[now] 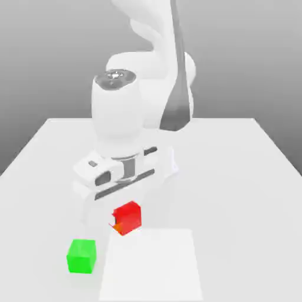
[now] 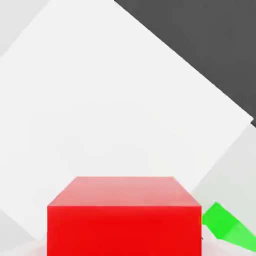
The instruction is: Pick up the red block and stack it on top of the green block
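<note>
Pincer [image 1: 124,223] grips red block [image 1: 127,216] near green block [image 1: 81,255]

A big white table [image 1: 236,165] is seen in the exterior view. Its top is flat and plain. On the table, near the front edge, a brighter white square patch [image 1: 153,265] is laid flat. The patch is also seen from the hand view, where it is shown as a large white square [image 2: 115,100] turned at a slant. Past one corner of the table, a dark grey floor [image 2: 210,45] is seen. Behind the table, a soft grey background [image 1: 47,53] is seen, lighter higher up.
</note>
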Available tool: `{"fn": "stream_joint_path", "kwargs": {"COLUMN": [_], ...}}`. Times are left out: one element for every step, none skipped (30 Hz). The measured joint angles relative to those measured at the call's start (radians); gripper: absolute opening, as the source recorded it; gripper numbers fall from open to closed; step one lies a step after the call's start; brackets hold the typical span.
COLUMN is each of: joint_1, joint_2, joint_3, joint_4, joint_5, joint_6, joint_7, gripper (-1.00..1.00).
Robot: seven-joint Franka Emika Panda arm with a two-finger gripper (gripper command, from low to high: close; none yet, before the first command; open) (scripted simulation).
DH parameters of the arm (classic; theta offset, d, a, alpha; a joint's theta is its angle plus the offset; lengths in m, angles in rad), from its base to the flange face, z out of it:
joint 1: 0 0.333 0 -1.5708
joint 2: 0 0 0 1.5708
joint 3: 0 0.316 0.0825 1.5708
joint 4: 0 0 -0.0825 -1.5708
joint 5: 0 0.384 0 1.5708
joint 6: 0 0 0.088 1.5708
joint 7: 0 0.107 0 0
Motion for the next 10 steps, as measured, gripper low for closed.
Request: {"fn": "stream_joint_path", "kwargs": {"joint_1": [-0.058, -0.089, -0.062, -0.06, -0.065, -0.073, -0.078, -0.078, -0.078, -0.078], "joint_2": [0.022, 0.051, 0.083, 0.117, 0.152, 0.188, 0.207, 0.207, 0.207, 0.207], "joint_3": [0.001, 0.014, 0.034, 0.047, 0.06, 0.074, 0.082, 0.082, 0.082, 0.082], "joint_4": [0.015, 0.023, 0.029, 0.032, 0.035, 0.037, 0.038, 0.038, 0.038, 0.038], "joint_5": [0.012, 0.029, 0.047, 0.068, 0.09, 0.113, 0.125, 0.125, 0.125, 0.125], "joint_6": [0.007, 0.027, 0.053, 0.082, 0.114, 0.146, 0.163, 0.163, 0.163, 0.163], "joint_7": [0.01, 0.008, 0.0, -0.013, -0.028, -0.044, -0.052, -0.052, -0.052, -0.052], "gripper": [-1.0, -1.0, -1.0, -1.0, -1.0, -1.0, 1.0, 1.0, 1.0, 1.0]}}
